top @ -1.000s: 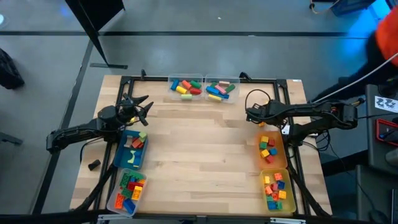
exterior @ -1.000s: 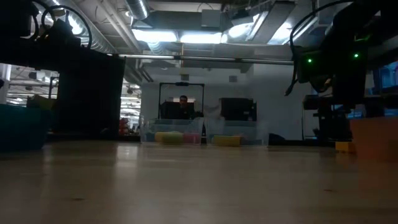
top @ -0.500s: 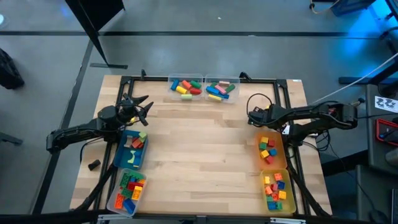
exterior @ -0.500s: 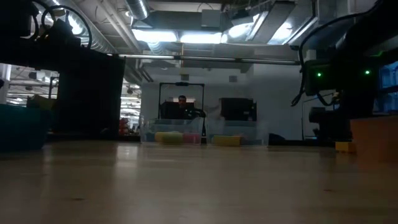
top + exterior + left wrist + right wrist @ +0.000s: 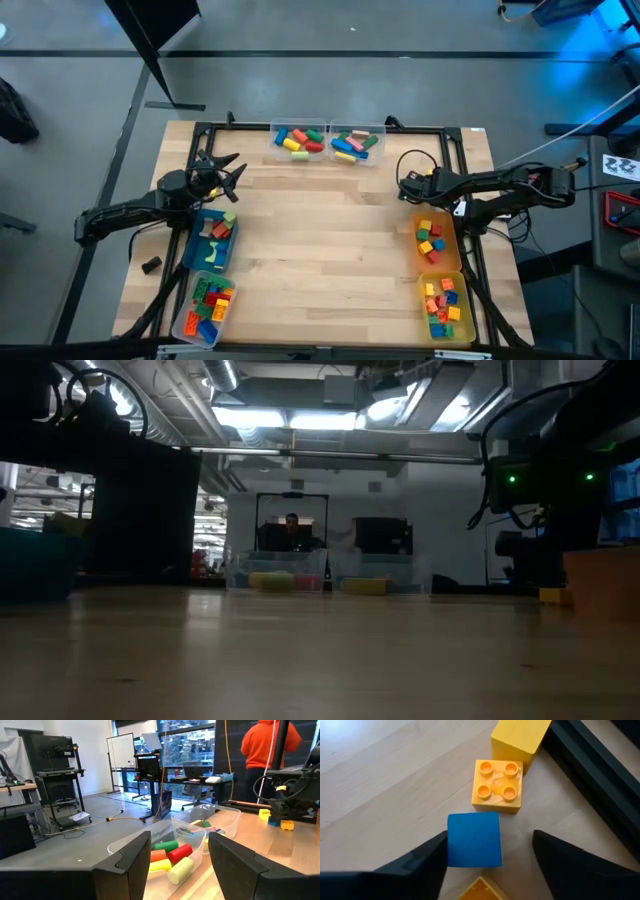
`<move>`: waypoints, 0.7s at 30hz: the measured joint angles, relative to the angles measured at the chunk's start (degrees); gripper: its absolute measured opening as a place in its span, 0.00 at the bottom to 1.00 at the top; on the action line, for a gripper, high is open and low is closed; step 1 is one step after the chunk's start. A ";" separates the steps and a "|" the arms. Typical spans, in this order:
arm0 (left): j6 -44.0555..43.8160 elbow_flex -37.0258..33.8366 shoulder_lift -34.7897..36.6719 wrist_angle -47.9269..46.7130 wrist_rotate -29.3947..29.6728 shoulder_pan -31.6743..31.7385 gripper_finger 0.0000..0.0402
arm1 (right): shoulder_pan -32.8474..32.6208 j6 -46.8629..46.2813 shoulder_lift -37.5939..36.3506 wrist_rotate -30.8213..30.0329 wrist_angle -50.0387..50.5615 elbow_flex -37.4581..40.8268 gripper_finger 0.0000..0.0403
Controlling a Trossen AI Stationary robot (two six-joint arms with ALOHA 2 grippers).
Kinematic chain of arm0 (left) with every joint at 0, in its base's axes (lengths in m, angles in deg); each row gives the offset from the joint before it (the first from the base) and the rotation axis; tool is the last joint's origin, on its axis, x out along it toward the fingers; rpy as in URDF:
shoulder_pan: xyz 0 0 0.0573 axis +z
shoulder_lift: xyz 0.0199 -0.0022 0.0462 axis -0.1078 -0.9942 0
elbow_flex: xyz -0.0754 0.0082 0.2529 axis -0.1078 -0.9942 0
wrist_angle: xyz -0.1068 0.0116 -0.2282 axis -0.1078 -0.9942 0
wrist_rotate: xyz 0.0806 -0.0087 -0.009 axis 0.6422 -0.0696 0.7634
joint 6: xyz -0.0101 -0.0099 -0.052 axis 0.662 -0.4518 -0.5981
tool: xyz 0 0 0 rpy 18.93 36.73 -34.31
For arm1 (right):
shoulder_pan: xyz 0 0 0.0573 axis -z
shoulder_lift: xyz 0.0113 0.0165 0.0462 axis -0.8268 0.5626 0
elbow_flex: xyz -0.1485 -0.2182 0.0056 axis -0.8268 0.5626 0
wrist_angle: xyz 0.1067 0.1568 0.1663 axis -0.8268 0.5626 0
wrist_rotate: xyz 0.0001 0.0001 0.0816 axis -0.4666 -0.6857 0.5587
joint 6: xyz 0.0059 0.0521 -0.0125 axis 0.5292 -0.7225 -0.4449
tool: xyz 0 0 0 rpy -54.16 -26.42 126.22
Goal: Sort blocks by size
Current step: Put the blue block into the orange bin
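The right claw [image 5: 487, 865] hung open directly over a blue cube [image 5: 473, 840] on the surface [image 5: 380, 795], 1 finger on either side; the left claw [image 5: 177, 865] waited open, well apart.

6 bins [image 5: 352, 131], 2 arms [image 5: 130, 215]

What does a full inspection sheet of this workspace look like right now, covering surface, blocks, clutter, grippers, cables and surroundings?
Surface: light wooden table, middle bare.
Job's things: blocks in two clear bins at the far edge, more in the blue bin, orange bin and near-corner bins; loose blue block and yellow studded block on the wood.
Clutter: nothing seen.
Grippers: left gripper open, empty, beyond the blue bin; right gripper open, low over the blue block.
Cables: black loop at the right arm.
Surroundings: person in orange.
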 joint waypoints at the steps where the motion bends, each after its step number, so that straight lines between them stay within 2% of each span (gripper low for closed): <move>1: 0.00 0.00 0.00 -0.01 0.00 0.00 0.46 | 0.00 0.00 0.00 0.00 -0.01 0.00 0.67; 8: 0.00 -0.02 0.00 -0.02 0.00 0.00 0.46 | -0.04 0.00 0.00 0.02 -0.33 0.00 0.43; 12: 0.00 -0.02 -0.01 0.00 0.00 -0.01 0.46 | -0.04 0.02 -0.02 0.04 -0.31 -0.04 0.34; 16: 0.00 -0.02 -0.01 -0.01 0.00 0.01 0.46 | -0.04 0.02 -0.04 0.63 -0.26 -0.07 0.35; 21: 0.00 0.00 -0.01 -0.02 0.00 -0.01 0.46 | -0.11 -0.01 0.00 2.82 0.65 -1.04 0.44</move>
